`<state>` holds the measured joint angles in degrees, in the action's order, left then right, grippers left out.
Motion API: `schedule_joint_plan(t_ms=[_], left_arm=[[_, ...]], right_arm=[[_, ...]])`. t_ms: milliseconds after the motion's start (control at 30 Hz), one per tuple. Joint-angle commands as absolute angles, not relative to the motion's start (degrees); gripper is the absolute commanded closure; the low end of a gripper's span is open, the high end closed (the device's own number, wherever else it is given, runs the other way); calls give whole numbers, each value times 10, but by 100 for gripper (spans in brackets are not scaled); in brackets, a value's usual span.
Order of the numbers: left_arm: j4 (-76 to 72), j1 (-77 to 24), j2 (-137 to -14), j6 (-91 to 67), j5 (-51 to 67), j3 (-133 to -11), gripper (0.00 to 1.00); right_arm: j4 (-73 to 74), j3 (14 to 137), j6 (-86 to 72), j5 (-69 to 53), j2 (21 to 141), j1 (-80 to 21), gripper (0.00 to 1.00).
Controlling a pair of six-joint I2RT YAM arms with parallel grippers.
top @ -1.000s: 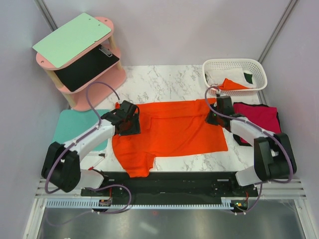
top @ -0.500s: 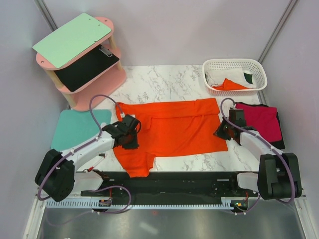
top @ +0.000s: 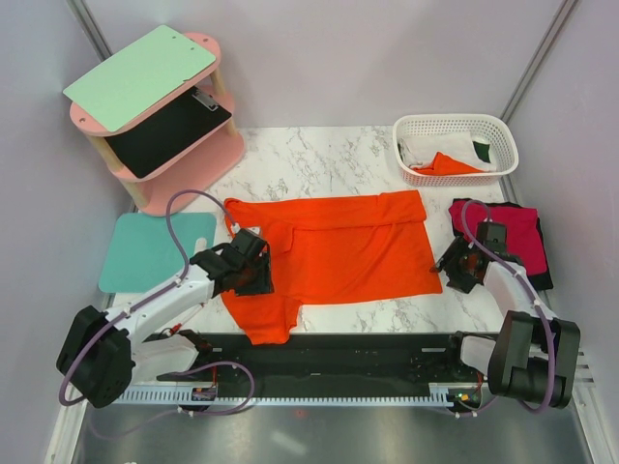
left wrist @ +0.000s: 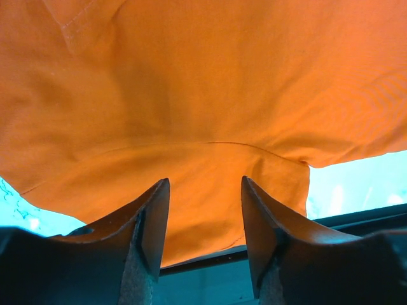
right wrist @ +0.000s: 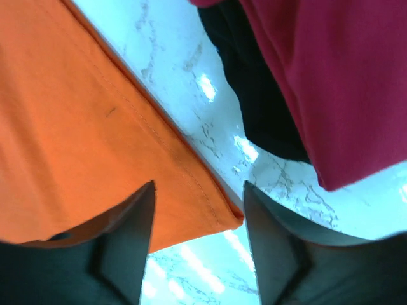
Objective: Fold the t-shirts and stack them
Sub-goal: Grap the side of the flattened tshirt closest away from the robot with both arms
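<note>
**A:** Where does the orange shirt (top: 334, 249) lie?

**B:** It lies flat in the middle of the worktop (top: 329, 159). Its long axis runs left to right, with the sleeve end toward the left arm and the hem toward the right arm.

**A:** And the left fingers (top: 253, 274)?

**B:** They are directly over the cloth at the sleeve end, spread wide and holding nothing. The near sleeve (top: 271, 324) lies just on the arm-base side of them.

**A:** What about the right fingers (top: 455, 271)?

**B:** They are also wide and empty, just beside the hem (the wrist view shows the near hem corner (right wrist: 222, 213) in the gap between them). The red shirt (top: 508, 237) lies on their other side, on top of a black shirt (right wrist: 261, 108).

**A:** So which arm takes which end?

**B:** Each arm is already nearest its own end, so I'd judge neither needs to cross over. The left fingers only have to come down onto the sleeve. The right fingers need to close on that corner without straying toward the red shirt. With the long axis running between the arms, I'd expect a fold along it to need both ends lifted together.
</note>
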<state>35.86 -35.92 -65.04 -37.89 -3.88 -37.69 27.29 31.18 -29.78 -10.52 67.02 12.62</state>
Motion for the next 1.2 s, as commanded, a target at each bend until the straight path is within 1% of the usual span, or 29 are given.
schedule_joint_plan(t_ms=[0, 233, 267, 333, 433, 467, 633, 733, 933, 1167], left_arm=[[359, -366, -663, -381, -39, -387, 43], [359, -368, -670, -369, -52, -401, 42], [360, -368, -671, -369, -53, -404, 42], [362, -368, -673, -365, -51, -409, 42], [367, -370, -671, -362, -36, -412, 41], [372, -372, -671, -364, -33, -412, 41], [394, -396, -656, -374, -3, -417, 41], [392, -439, -642, -384, 14, -416, 41], [398, -548, -665, -411, 6, -411, 41], [421, -629, -700, -463, -26, -427, 40]], right_arm=[[301, 336, -294, -119, 671, 136, 30], [325, 324, -306, -150, 680, 135, 31], [325, 321, -307, -162, 684, 135, 32], [318, 314, -312, -174, 691, 135, 38], [300, 302, -321, -199, 697, 135, 79], [294, 299, -325, -206, 697, 136, 100], [268, 304, -330, -214, 701, 136, 100], [258, 316, -326, -214, 714, 135, 100], [223, 314, -327, -235, 745, 136, 100], [208, 307, -321, -245, 756, 135, 100]])
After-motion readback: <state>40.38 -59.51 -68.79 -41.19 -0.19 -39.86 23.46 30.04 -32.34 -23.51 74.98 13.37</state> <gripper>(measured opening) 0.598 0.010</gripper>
